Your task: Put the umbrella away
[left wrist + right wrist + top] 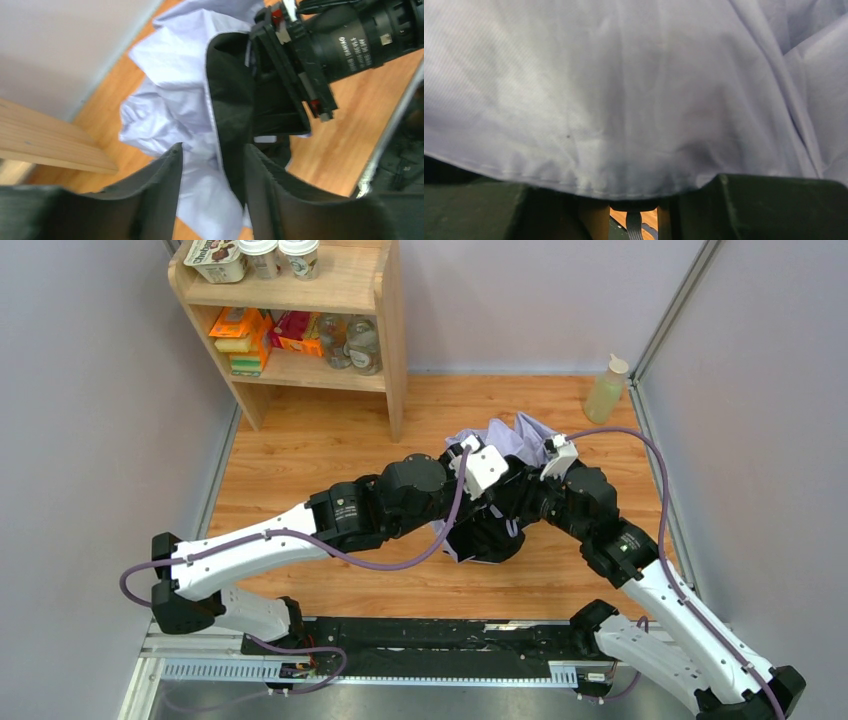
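The umbrella (510,435) is held crumpled above the wooden floor between both arms, its pale lilac canopy bunched over a black inner side. Seen from the left wrist, my left gripper (212,147) is opening around a fold of the umbrella (170,100), with lilac cloth against one finger and black cloth against the other. My right gripper (280,107) clamps the black bundle from the other side. In the right wrist view the umbrella (624,90) drapes over my right gripper (624,182) and hides its fingertips. From above, both grippers are buried in the cloth.
A wooden shelf (300,310) with jars and boxes stands at the back left, and its edge (50,145) lies close to the canopy. A plastic bottle (606,390) stands by the right wall. Grey walls enclose the floor on three sides.
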Tool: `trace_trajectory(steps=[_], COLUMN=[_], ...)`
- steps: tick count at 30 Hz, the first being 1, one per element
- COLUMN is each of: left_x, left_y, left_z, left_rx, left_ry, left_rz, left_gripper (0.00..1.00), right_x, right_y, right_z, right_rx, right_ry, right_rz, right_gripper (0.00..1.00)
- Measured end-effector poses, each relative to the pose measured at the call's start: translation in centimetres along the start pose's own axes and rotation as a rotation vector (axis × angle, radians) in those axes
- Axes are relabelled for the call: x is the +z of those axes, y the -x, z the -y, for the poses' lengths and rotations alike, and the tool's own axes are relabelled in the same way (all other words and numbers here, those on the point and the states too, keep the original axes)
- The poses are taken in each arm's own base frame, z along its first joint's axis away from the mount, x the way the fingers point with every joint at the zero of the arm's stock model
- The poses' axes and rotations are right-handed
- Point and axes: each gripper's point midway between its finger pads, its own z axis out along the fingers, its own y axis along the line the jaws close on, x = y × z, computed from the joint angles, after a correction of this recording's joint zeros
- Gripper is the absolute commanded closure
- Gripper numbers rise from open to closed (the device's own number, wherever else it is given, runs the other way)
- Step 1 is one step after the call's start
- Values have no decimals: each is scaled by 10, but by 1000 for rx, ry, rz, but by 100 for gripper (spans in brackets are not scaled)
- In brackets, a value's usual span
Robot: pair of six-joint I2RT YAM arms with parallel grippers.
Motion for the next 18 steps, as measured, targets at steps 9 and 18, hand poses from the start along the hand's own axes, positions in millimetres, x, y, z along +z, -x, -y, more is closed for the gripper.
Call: trace_trajectory(steps=[9, 18], left_x=[-14, -2], left_y=[-13, -20], left_z=[15, 29], left_rx=[-117, -209], left_ry=[-72, -95], left_rz=[-22, -84], left_gripper=[32, 35], right_x=[0, -5], right_y=[-2, -1], right_z=[1, 0], right_rx=[1, 0], right_ry=[-4, 1], right_rz=[-6, -1], right_gripper=[100, 100])
